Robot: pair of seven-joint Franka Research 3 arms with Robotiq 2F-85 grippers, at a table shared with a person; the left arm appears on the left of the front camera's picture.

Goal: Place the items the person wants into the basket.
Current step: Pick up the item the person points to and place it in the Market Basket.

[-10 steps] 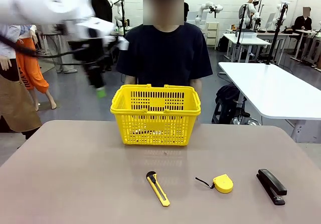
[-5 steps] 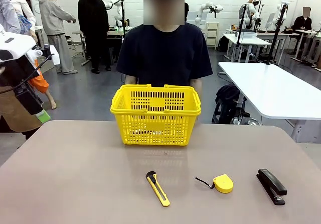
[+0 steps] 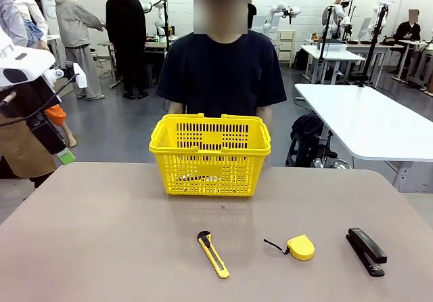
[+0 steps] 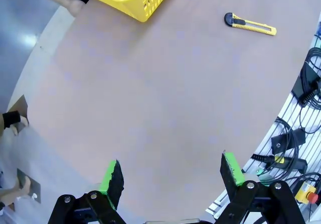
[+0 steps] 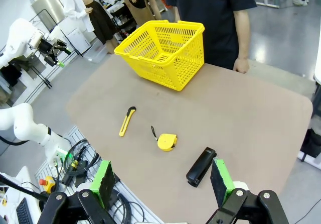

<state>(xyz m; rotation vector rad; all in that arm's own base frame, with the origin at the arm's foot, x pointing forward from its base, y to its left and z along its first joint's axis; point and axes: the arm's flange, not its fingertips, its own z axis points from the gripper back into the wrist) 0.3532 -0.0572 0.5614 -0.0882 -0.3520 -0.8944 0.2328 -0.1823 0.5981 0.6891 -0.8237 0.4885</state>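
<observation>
Beige worktop (image 3: 101,234) is stretching across a busy lab, and I am watching it through three cameras. At its far side, near the middle, the bright yellow basket (image 3: 210,154) is sitting upright. The person (image 3: 222,72) in a dark navy T-shirt is standing right behind it, arms hanging down. Along the near side three tools are lying in a row, well apart from one another. The yellow-black box cutter (image 3: 213,254) is lying near the middle. The small yellow tape measure (image 3: 300,247) is lying to its right, its black strap trailing toward the cutter. The black stapler (image 3: 366,250) is lying farthest right. The tape measure is resting on bare worktop, well apart from the basket. The left claw (image 3: 64,156) is hanging in the air by the worktop's left edge, pointing downward. In its wrist view the two green-padded fingers are standing wide apart with nothing between them, looking down on bare worktop, with a corner of the basket and the box cutter far off at the top. The right claw (image 5: 161,170) is hovering high over the near right side, its fingers spread wide and gripping nothing. Below it the stapler is lying closest, then the tape measure, then the box cutter, with the basket beyond.
</observation>
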